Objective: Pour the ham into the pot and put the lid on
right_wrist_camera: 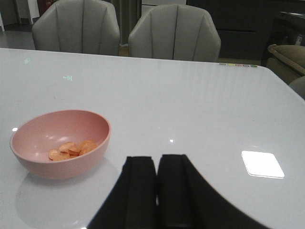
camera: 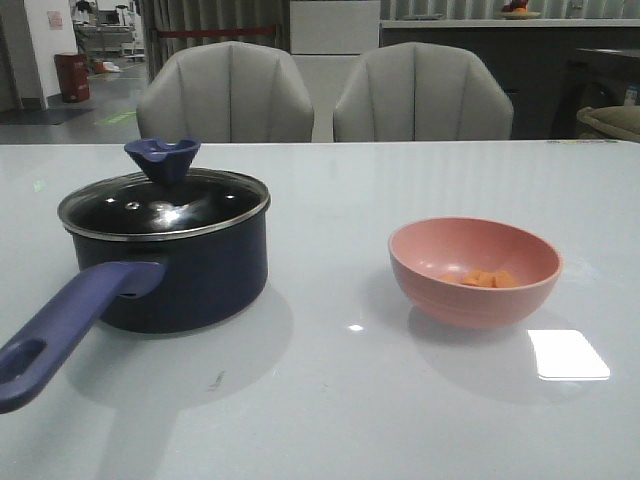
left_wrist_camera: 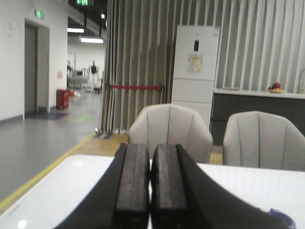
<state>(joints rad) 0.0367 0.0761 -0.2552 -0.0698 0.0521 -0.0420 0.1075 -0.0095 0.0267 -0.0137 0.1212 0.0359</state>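
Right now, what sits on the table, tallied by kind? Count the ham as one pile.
Pot: 1
Glass lid, resting on the pot: 1
Pink bowl: 1
Ham pile, inside the bowl: 1
Total: 4

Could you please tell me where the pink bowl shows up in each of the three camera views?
Front view: the bowl sits right of centre on the table, ham inside.
Left wrist view: not in it.
Right wrist view: the bowl is at lower left, ham inside.
Shared landmark: the two grey chairs behind the table.
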